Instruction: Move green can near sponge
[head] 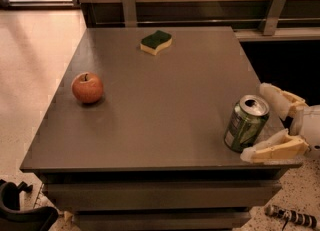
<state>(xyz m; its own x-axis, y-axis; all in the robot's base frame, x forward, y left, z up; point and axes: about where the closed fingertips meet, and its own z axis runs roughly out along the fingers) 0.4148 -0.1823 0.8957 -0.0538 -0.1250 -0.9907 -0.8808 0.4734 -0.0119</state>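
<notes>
Your gripper (254, 123) stands spread around the can (245, 124), not pinching it. The sponge (156, 42) lies far left beyond it, so the carrying is not yet done.

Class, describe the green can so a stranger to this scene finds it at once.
Find the front right corner of the grey table. There the green can stands upright between the open fingertips of the gripper, which reaches in from the right. Unlike the apple and sponge, it has a silver top.
</notes>
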